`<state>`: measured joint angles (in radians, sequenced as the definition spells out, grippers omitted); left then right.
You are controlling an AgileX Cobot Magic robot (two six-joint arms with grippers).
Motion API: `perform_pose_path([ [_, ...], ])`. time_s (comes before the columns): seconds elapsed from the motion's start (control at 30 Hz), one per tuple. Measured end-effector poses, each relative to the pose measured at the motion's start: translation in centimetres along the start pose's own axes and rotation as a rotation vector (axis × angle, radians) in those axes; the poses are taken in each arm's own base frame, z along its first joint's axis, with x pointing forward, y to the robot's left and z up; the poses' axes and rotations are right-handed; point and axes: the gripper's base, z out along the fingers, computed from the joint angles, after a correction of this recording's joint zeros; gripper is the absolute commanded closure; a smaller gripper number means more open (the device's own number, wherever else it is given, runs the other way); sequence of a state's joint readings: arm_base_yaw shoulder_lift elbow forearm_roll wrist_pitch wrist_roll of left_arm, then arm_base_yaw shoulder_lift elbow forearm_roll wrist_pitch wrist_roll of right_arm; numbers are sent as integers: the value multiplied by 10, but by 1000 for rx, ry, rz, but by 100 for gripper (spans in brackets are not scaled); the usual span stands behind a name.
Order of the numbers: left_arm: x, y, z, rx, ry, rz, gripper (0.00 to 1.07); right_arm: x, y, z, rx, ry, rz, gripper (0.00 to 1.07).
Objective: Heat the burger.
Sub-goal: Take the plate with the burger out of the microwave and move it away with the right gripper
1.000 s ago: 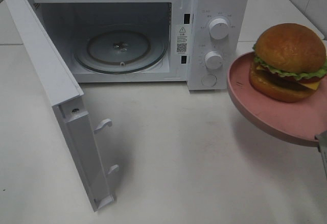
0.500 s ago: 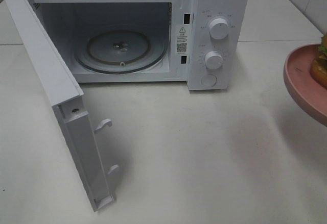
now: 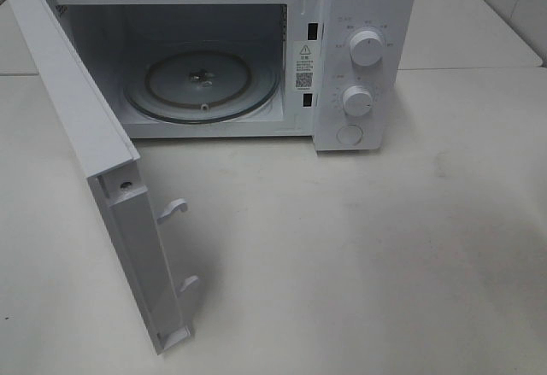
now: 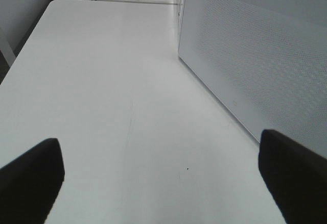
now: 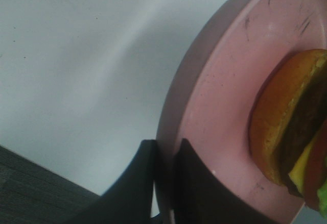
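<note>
In the right wrist view the burger (image 5: pixel 294 127), with its golden bun, dark patty, cheese and a bit of lettuce, sits on a pink plate (image 5: pixel 225 106). My right gripper (image 5: pixel 164 165) is shut on the plate's rim, one finger on each side. Neither shows in the exterior high view. The white microwave (image 3: pixel 359 16) stands at the back with its door (image 3: pixel 94 170) swung wide open and the glass turntable (image 3: pixel 203 84) bare. My left gripper (image 4: pixel 161 175) is open over the white table (image 4: pixel 112 106), beside the microwave's perforated wall (image 4: pixel 255 60), holding nothing.
The open door sticks out toward the front left of the table (image 3: pixel 359 255), its latch hooks (image 3: pixel 173 209) pointing right. Two knobs (image 3: pixel 366 48) and a button sit on the microwave's right panel. A dark floor strip (image 5: pixel 36 183) shows past the table edge.
The plate with the burger has moved right and out of the exterior high view. The microwave and its door have not moved.
</note>
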<state>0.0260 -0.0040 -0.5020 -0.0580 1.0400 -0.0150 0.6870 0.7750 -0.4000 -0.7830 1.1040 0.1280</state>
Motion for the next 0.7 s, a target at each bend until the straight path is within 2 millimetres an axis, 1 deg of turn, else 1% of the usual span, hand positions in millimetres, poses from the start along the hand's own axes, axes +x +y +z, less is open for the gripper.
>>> perform_pose_path([
  [0.03,0,0,0,0,0,0,9,0,0,0,0,0,0,107],
  [0.07,0,0,0,0,0,0,9,1,0,0,1,14,42,107],
  [0.23,0,0,0,0,0,0,9,5,0,0,9,54,127,107],
  [0.33,0,0,0,0,0,0,9,8,-1,0,16,86,164,107],
  [0.47,0,0,0,0,0,0,9,6,0,1,20,116,194,107],
  [0.63,0,0,0,0,0,0,9,-3,5,9,22,182,226,107],
  [0.7,0,0,0,0,0,0,9,-14,11,18,27,229,280,107],
])
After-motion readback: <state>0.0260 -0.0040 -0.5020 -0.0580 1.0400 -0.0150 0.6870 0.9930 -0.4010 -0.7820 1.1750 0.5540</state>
